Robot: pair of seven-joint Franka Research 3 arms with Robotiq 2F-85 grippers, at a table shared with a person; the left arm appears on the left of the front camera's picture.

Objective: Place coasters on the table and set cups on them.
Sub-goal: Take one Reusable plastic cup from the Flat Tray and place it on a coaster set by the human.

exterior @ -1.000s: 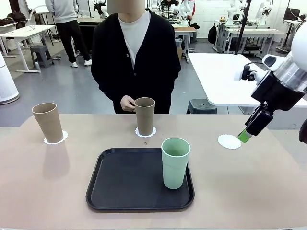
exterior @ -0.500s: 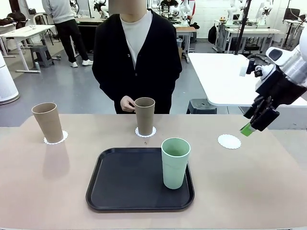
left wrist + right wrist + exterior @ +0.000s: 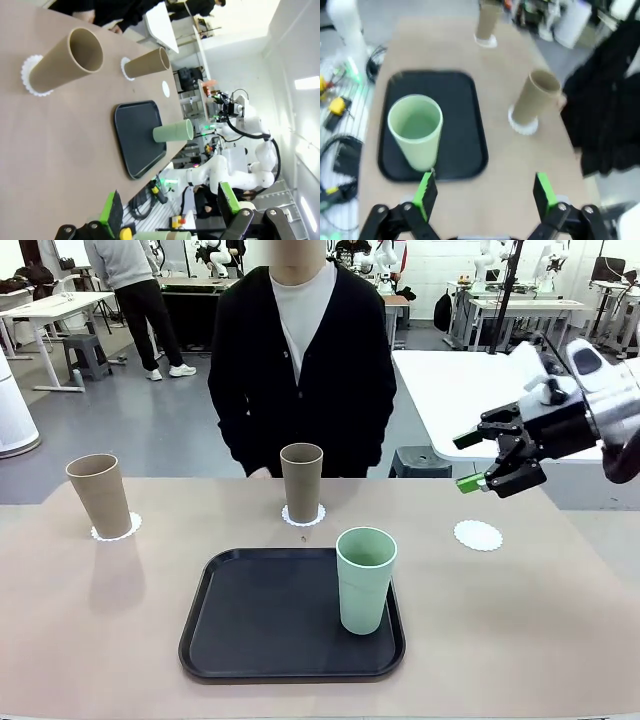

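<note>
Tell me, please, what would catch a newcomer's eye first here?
The mint green cup stands alone on the black tray in the middle. Two tan cups sit on coasters farther back; a third coaster lies bare at the right, the right gripper open in the air near it.

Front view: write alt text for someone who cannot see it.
A mint green cup stands on a black tray on a tan table; behind it, a left tan cup and a centre tan cup sit on coasters. A third coaster lies bare at right, with the right end effector open in the air near it.
</note>
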